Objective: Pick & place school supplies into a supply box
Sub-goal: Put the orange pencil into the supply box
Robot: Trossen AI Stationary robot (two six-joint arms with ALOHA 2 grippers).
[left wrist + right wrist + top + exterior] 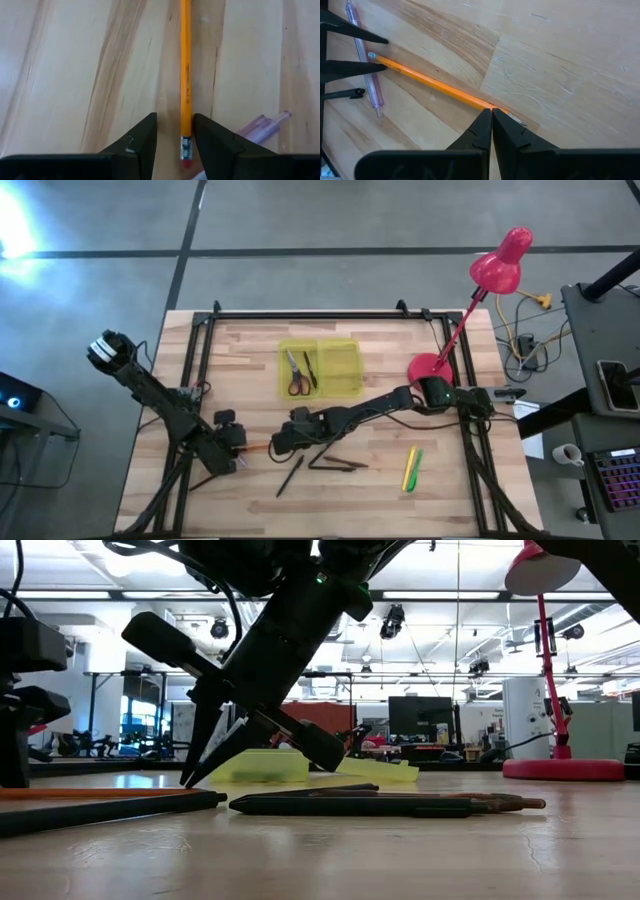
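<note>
An orange pencil lies flat on the wooden surface near its front edge, between the two arms, with its long axis running roughly from the left arm toward the right arm. Its eraser end sits in the gap between the spread fingers of the left claw, which straddles it without visibly touching; the shaft extends straight away from that claw. The opposite, pointed end meets the tips of the right claw, whose fingers are pressed together, apparently on or just over the tip; whether they actually pinch it cannot be told. A thin pink pen lies just beside the eraser end, crossing at an angle. Both claws are thus at the pencil, one at each end, so either could lift it; the left is better aligned, as its opening lies across the axis. Farther out, dark pens lie at the surface's front, a yellow marker and a green marker to the right. The supply box stands open toward the back, holding red-handled scissors, beside a pink lamp.
</note>
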